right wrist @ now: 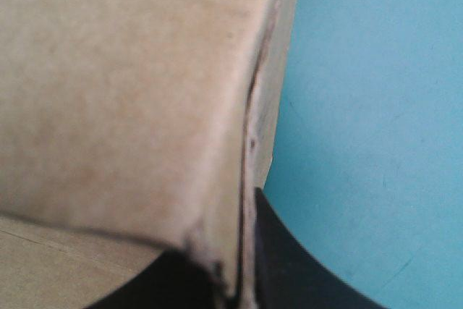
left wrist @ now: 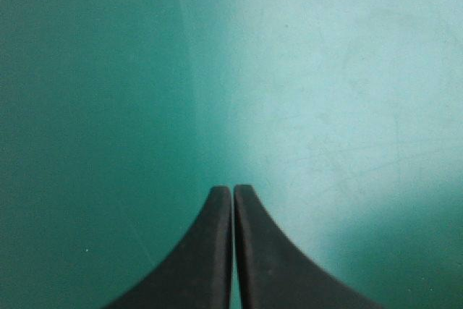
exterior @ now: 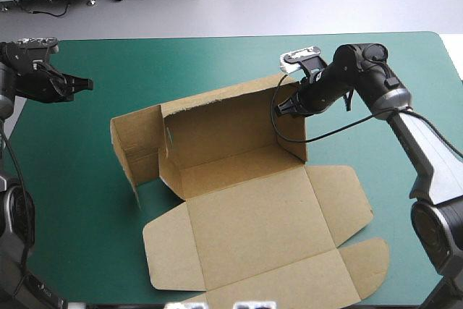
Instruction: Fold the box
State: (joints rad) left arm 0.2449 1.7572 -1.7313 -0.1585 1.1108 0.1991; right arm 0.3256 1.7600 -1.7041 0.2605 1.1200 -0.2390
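Walls going up: right gripper (exterior: 289, 106) clamped on the right wall of the box (exterior: 239, 171).
The box stands mid-table, its back and 2 side walls raised and its front panels flat toward the near edge. The left gripper (left wrist: 232, 189) is closed tight and empty over the teal-green cover (exterior: 87, 200). Next, I judge, the held wall needs tucking inward.

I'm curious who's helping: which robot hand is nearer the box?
Right. The right gripper is shut on the box; the left gripper hangs shut over the teal-green cover, well apart.
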